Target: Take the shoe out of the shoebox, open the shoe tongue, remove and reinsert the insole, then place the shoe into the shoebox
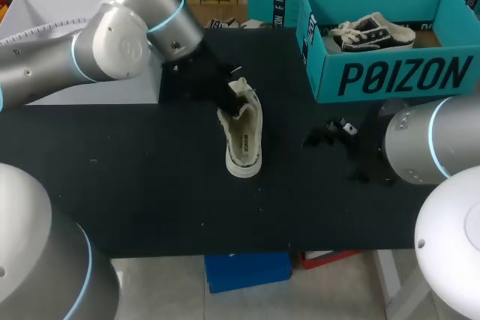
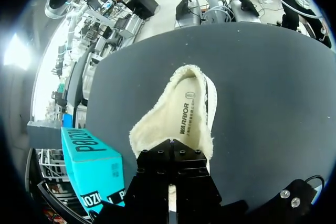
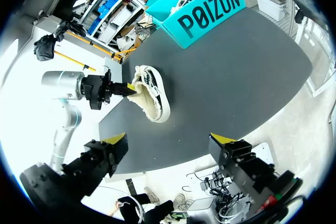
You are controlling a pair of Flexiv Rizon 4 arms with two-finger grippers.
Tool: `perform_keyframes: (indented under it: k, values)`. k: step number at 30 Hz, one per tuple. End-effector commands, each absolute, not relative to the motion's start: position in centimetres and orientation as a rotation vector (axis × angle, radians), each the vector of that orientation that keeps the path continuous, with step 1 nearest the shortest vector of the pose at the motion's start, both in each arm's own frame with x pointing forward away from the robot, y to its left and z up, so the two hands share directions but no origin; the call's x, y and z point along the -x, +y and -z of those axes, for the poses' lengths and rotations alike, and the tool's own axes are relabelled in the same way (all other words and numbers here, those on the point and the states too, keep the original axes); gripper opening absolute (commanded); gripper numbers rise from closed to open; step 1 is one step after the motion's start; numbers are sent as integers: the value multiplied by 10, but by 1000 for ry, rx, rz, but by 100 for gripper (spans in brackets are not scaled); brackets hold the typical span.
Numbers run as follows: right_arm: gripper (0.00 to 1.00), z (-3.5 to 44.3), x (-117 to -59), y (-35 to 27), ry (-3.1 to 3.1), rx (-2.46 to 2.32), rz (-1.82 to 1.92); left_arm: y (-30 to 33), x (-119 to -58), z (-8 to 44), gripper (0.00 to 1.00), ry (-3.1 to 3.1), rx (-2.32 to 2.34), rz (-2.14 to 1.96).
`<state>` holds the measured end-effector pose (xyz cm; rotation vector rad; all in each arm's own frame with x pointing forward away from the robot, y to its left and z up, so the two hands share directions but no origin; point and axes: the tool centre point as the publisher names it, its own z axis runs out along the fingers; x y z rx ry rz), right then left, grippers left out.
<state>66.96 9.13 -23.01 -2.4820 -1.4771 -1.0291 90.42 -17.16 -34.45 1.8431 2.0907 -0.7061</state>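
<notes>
A black table (image 1: 135,185) fills most of the head view, its top matte and dark. A second sneaker (image 1: 371,33) lies inside the teal shoebox (image 1: 390,76) at the far right — black upper, white sole, pale fleecy lining.

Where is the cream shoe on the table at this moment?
In the head view the cream shoe lies near the middle of the table, left of the shoebox and apart from it. The left gripper grips its far end.

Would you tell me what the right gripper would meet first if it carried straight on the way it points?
Probably the shoe, lying straight ahead of the right gripper and its open jaws; depth is unclear, so it might touch the table just short of it.
</notes>
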Motion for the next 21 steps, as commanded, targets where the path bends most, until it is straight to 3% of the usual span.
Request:
perform_keyframes:
  k: [1,21]
  values:
    - [100,235,-670,98,-1469,2499,1044,-150,-902,320,0,2081,-1847,714]
    - [100,235,-670,98,-1469,2499,1044,-181,-932,335,0,2027,-1783,702]
